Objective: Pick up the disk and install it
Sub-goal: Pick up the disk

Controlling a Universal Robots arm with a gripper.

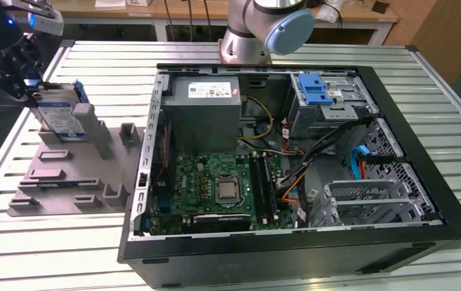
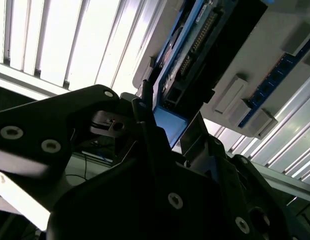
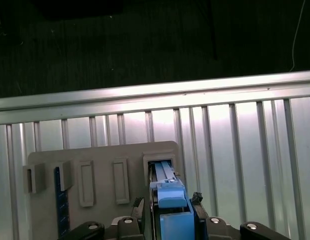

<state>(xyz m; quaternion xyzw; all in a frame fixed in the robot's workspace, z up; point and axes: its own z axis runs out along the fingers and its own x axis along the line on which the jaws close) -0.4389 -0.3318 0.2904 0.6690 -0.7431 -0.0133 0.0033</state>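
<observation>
The disk (image 1: 59, 115), a silver drive with a white-and-blue label in a blue carrier, stands on edge in the slot at the far end of the grey holder fixture (image 1: 77, 176), at the exterior view's left. My gripper (image 1: 26, 91) reaches it from the left and is still part open around its upper edge. In the first wrist view the blue carrier (image 3: 170, 200) sits between my two fingers (image 3: 139, 204), over the holder's slot. The second wrist view shows the disk (image 2: 195, 50) edge-on, circuit board side visible, running out from my gripper (image 2: 162, 127).
An open computer case (image 1: 424, 239) lies on the slatted metal table (image 1: 457, 157), with a motherboard (image 1: 214, 188), a power supply (image 1: 206, 112) and a metal drive cage with a blue latch (image 1: 319, 91). The arm's base (image 1: 251, 30) stands behind the case. The table edge (image 3: 155, 95) runs just past the holder.
</observation>
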